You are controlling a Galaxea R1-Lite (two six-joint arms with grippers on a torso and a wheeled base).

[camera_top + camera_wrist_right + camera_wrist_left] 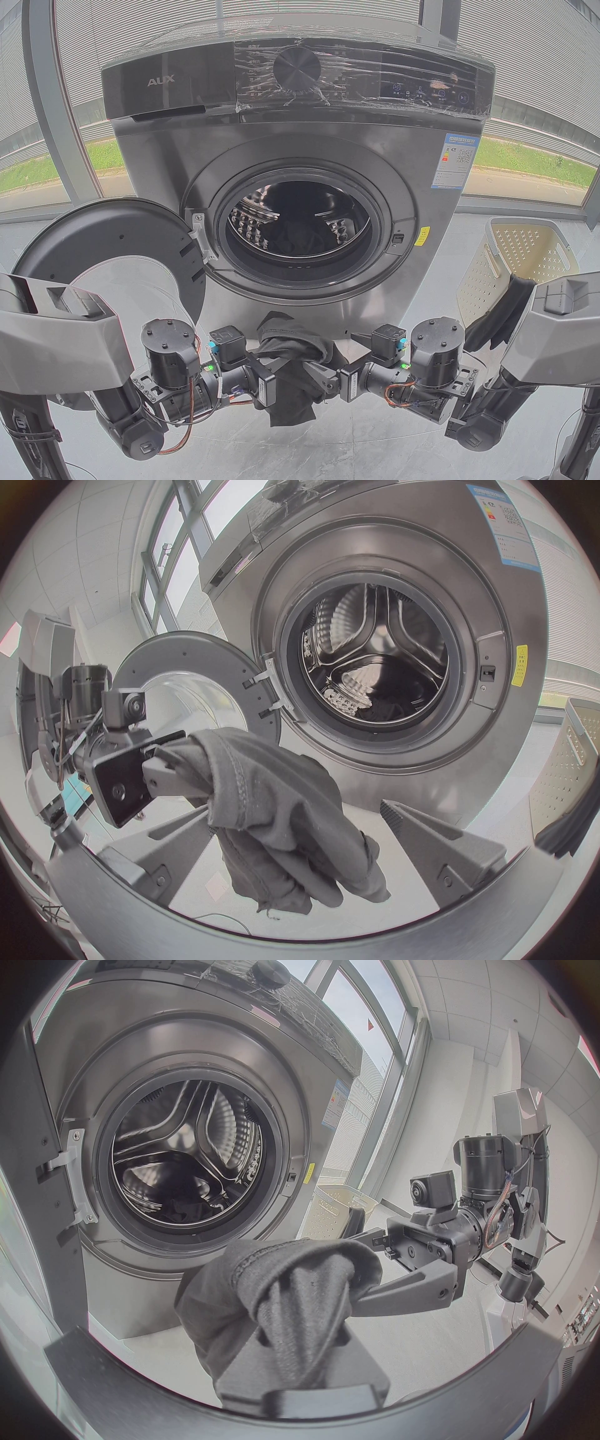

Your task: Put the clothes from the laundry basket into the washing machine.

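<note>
**A:** Where's the dark garment (290, 356) now?

**B:** Lower centre, hanging over the glossy grey floor (375, 444) below the washing machine (300, 144) mouth. My left gripper (281, 375) is clamped on it, and the right gripper (295, 810) fingers gape wide around it. Laundry basket (550, 234) is at right, with big windows (537, 81) behind.

The left arm (175, 375) and the right arm (431, 369) were held low and bent at the elbow, with the forearms turned inward so that the wrists faced each other. The left gripper (165, 774) was clamped on a dark grey cloth garment (290, 350), which draped over its fingers. The right gripper (294, 811), close opposite, had its fingers spread wide, with the garment hanging between them.
</note>
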